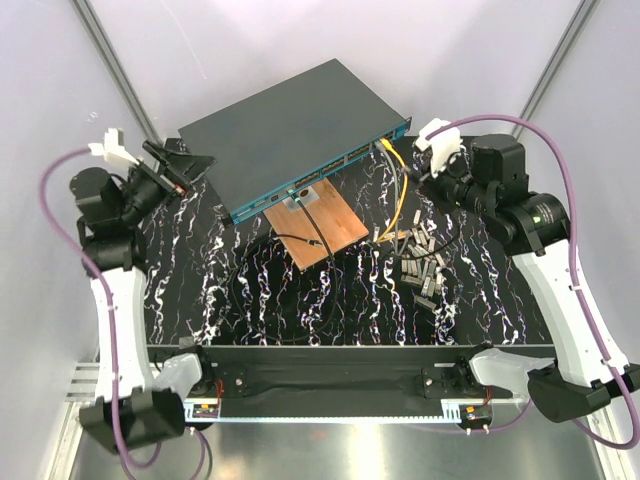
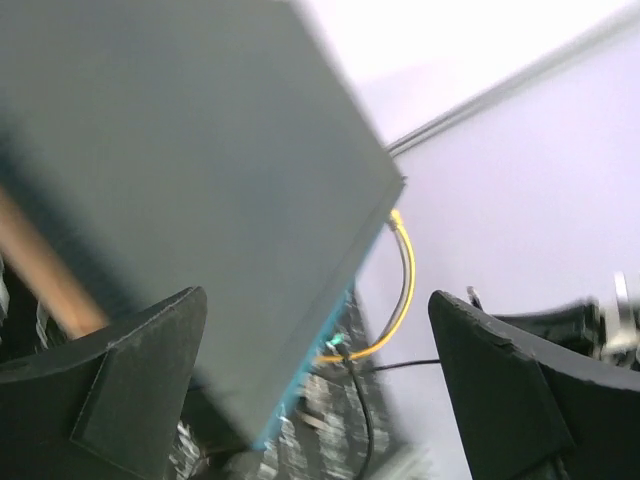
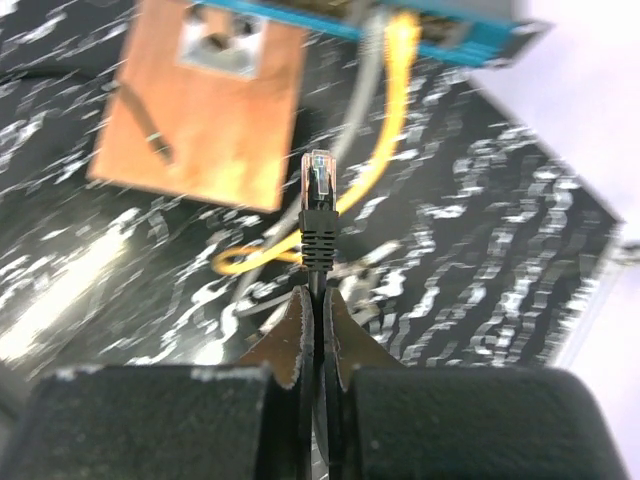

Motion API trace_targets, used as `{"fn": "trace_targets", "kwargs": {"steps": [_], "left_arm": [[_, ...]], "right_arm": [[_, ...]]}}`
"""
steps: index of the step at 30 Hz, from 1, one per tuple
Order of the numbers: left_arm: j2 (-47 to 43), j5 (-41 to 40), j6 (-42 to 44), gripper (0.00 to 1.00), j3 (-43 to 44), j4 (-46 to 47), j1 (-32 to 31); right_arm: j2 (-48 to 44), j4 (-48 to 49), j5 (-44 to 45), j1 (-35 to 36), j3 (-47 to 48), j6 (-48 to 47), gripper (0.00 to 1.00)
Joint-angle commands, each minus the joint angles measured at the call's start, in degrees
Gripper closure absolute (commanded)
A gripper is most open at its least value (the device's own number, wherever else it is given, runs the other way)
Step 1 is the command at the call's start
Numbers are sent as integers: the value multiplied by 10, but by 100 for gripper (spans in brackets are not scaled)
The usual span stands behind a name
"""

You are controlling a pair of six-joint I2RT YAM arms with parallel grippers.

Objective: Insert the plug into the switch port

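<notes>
The switch lies at the back middle, dark grey on top, its teal port edge facing front right. A yellow cable is plugged in near its right end. My right gripper hovers off the switch's right front corner, shut on a black cable just behind the plug. The clear-tipped plug points toward the teal edge, short of it and to its right. In the right wrist view my right gripper pinches the cable. My left gripper is open and empty at the switch's left corner.
A small wooden board with a metal socket lies against the switch front, also in the right wrist view. A pile of grey connectors sits front right. A black cable loops over the marbled table. A black rail spans the near edge.
</notes>
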Motion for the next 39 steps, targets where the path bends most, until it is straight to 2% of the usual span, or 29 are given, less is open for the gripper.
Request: {"fn": "trace_targets", "kwargs": {"steps": [1, 5, 10, 16, 22, 23, 28, 33, 36, 39], "left_arm": [[11, 71, -113, 1, -51, 53, 23], [7, 43, -75, 1, -67, 36, 27], [22, 0, -31, 1, -63, -7, 30], [48, -6, -22, 1, -74, -16, 31], [54, 19, -97, 4, -126, 108, 27], [55, 22, -106, 8, -131, 139, 25], [67, 11, -130, 24, -147, 167, 11], [83, 2, -158, 44, -156, 204, -5], [90, -1, -173, 50, -160, 227, -12], [95, -6, -172, 63, -161, 233, -20]], "right_arm": [[1, 65, 75, -17, 12, -20, 100], [37, 56, 54, -73, 41, -5, 100], [55, 56, 56, -85, 43, -20, 100], [67, 78, 44, -113, 29, -54, 100], [82, 110, 4, -141, 24, -80, 100], [88, 116, 1, -142, 23, -80, 100], [110, 127, -27, -141, 31, -73, 100], [126, 136, -68, -140, 28, -59, 100], [134, 143, -77, -140, 22, -52, 100], [130, 167, -76, -135, 10, -34, 100]]}}
